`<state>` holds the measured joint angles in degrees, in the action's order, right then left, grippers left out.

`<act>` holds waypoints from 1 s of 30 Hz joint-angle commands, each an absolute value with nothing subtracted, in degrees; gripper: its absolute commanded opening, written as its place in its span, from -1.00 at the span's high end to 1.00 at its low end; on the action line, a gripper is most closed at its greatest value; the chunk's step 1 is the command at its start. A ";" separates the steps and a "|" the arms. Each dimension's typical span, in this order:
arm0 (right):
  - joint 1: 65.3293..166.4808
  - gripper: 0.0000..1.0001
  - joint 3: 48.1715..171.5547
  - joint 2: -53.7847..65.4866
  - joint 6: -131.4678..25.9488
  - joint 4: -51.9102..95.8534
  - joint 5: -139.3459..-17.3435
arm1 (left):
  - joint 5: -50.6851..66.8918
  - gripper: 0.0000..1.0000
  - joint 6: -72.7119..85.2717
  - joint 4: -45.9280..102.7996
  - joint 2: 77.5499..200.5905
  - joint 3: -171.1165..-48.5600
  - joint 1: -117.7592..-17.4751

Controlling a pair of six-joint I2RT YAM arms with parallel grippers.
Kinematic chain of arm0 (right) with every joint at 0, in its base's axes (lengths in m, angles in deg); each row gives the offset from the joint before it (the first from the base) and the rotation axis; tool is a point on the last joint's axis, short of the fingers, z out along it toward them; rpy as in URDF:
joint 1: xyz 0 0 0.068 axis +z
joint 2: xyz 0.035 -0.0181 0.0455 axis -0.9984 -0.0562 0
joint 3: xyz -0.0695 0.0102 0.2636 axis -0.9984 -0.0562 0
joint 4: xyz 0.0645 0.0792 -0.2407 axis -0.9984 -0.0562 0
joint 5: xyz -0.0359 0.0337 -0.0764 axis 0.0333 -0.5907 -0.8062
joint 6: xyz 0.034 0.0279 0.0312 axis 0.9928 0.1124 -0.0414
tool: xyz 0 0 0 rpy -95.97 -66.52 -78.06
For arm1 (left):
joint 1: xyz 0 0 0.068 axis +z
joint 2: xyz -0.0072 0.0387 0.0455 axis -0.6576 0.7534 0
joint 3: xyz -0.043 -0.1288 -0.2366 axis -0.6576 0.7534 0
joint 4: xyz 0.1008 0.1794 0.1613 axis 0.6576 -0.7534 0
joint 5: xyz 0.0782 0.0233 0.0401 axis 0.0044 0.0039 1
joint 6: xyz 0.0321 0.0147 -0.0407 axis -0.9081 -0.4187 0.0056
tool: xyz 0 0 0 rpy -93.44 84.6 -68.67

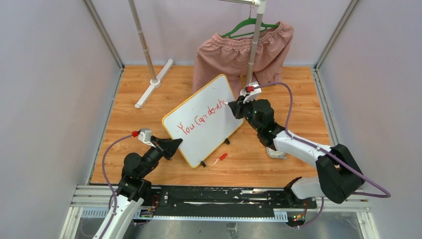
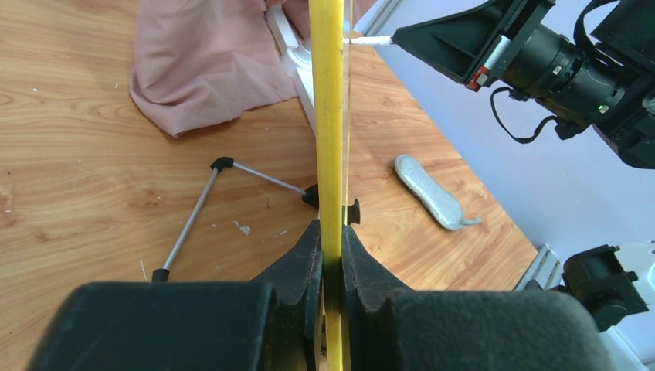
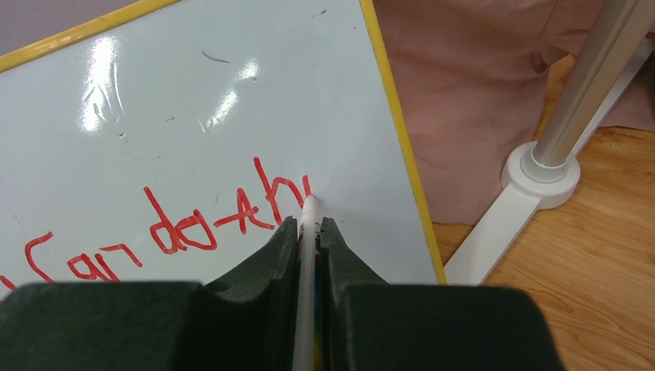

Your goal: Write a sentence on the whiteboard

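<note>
Red handwriting, the sentence (image 3: 193, 228), runs across the whiteboard (image 3: 232, 93) and ends right at the tip of the right pincer (image 3: 309, 228). It reads "You Can do th", with one more short stroke begun. That pincer is clamped on a white marker (image 3: 307, 263). The marker's red tip touches the white surface just ahead of the fingertips, close to the board's yellow frame on the pincer's right. Beyond that edge are pink shorts (image 3: 479, 116), and the white foot of a rack pole (image 3: 541, 174) stands on the wooden worktop (image 3: 587, 263). The left pincer (image 2: 332, 239) is closed on the edge of the board's yellow frame, so the board runs edge-on straight ahead of it, propped up off the worktop. To the left of this pincer, behind the board, is the board's thin metal stand (image 2: 193, 212). To its right lies a grey oblong object (image 2: 429, 193). A small red cap (image 1: 223, 157) lies on the worktop between the two pincers, just beside the board's lower edge.
</note>
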<state>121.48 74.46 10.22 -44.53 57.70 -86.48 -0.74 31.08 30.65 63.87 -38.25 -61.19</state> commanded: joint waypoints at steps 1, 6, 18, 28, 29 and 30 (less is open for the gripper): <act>120.95 1.00 73.86 11.01 -44.48 56.19 -88.70 | -2.18 1.00 28.01 27.56 61.03 -33.90 -61.86; 120.94 1.00 74.79 12.41 -43.71 56.58 -88.01 | -2.26 1.00 28.05 27.56 61.03 -33.93 -61.86; 120.96 1.00 79.59 12.64 -43.50 55.16 -86.87 | -2.35 1.00 28.05 27.56 60.88 -33.92 -61.86; 120.89 1.00 81.56 10.28 -43.49 55.44 -85.21 | -2.36 1.00 28.10 27.56 60.85 -33.92 -61.86; 120.88 1.00 81.66 10.10 -43.47 55.44 -84.89 | -2.35 1.00 28.15 27.56 60.81 -33.94 -61.86; 120.90 1.00 81.75 9.96 -43.48 55.44 -84.85 | -2.31 1.00 28.11 27.56 60.85 -33.90 -61.86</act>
<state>121.48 79.20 10.62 -43.89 54.71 -86.61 -0.96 30.86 30.71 63.87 -38.25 -61.19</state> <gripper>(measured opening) 0.146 0.130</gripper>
